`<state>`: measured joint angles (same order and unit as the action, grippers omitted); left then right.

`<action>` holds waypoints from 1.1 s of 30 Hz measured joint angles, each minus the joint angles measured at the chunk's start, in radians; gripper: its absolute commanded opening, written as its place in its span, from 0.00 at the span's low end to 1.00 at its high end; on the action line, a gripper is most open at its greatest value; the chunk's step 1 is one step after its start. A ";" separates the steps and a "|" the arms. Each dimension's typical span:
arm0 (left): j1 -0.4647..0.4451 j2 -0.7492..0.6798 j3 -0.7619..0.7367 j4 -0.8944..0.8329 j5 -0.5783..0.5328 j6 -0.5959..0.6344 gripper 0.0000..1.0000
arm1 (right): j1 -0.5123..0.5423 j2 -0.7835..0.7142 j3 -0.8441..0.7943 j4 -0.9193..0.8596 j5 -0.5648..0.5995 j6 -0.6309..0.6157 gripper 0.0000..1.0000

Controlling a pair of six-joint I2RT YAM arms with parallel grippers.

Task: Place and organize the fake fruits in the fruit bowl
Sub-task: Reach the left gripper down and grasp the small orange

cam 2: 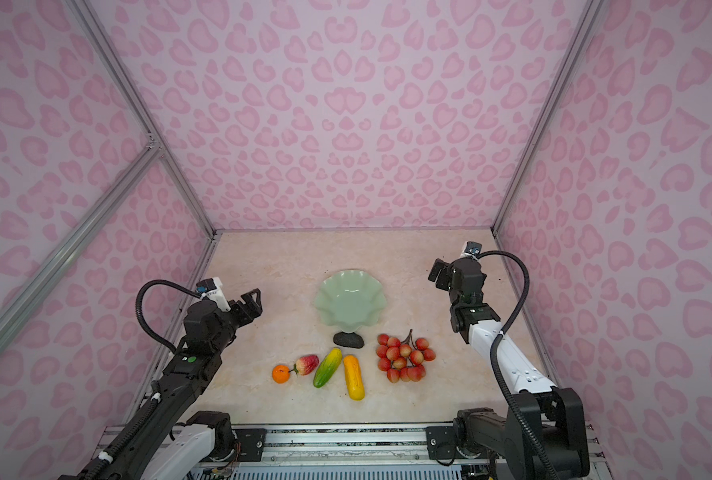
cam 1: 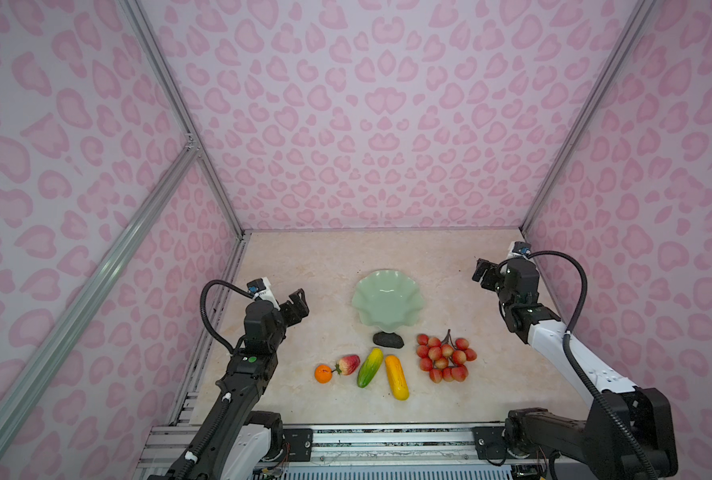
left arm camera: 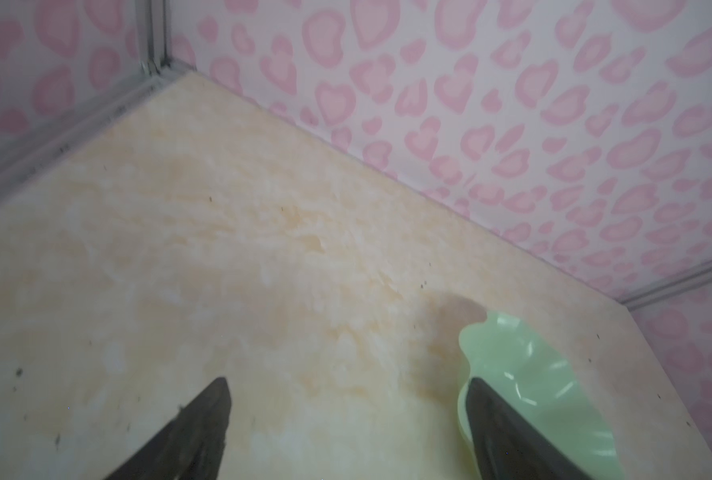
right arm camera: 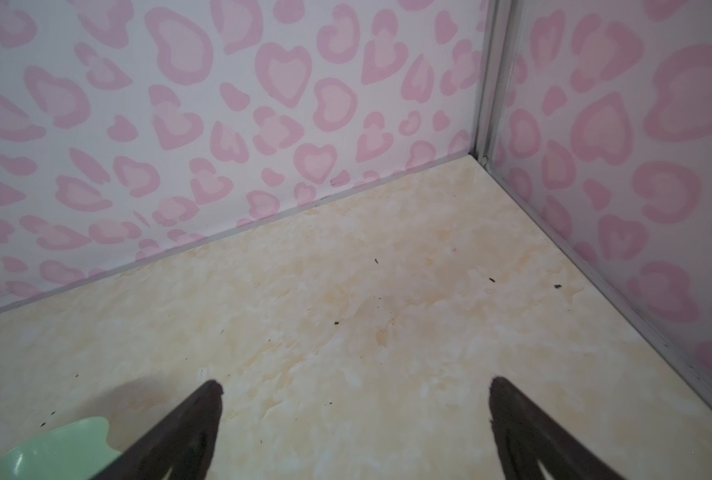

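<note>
- Pink heart-print walls (cam 1: 387, 124), beige marbled table (cam 1: 304, 257).
- Left claw (left arm camera: 346, 382): jaws apart, nothing between them; it hangs over bare table, left of the bowl (cam 1: 387, 301).
- Right claw (right arm camera: 354, 382): jaws wide, empty, up near the far right corner, well apart from all the fruit.
- Step, as judged: first pick, nothing is in the bowl yet. Left suits the orange (cam 1: 323, 373) and strawberry (cam 1: 349, 364), right suits the berries (cam 1: 444, 357). Come down from above, close across an oblong's narrow width, release low over the bowl's centre so round ones don't roll out.
- Bowl: pale mint, shallow, scalloped rim, mid-table.
- Dark lump (cam 1: 388, 340) at the bowl's near rim; can't tell if they touch.
- Near row: orange, strawberry just beside it, green oblong (cam 1: 369, 368), yellow oblong (cam 1: 397, 377). All glossy. Red berries on a brown stem to the right.
</note>
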<state>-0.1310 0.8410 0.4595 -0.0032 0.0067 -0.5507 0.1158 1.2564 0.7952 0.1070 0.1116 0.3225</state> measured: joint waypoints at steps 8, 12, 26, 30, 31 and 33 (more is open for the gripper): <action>-0.156 -0.177 -0.064 -0.381 0.068 -0.155 0.86 | 0.103 0.144 0.117 -0.109 -0.060 0.005 0.99; -0.214 -0.270 -0.130 -0.470 0.068 -0.231 0.85 | 0.134 0.174 0.144 -0.113 -0.082 0.002 0.99; -0.372 -0.074 -0.158 -0.435 0.064 -0.298 0.71 | 0.143 0.145 0.124 -0.129 -0.105 0.014 0.99; -0.405 -0.029 -0.158 -0.414 0.045 -0.305 0.57 | 0.143 0.135 0.108 -0.134 -0.104 0.021 0.99; -0.408 -0.026 -0.158 -0.410 0.042 -0.311 0.54 | 0.143 0.135 0.107 -0.135 -0.104 0.024 0.99; -0.410 -0.026 -0.158 -0.402 0.035 -0.313 0.49 | 0.143 0.135 0.106 -0.135 -0.104 0.024 0.99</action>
<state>-0.5415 0.8146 0.3016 -0.4049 0.0414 -0.8635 0.2588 1.3911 0.9012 -0.0284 0.0074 0.3470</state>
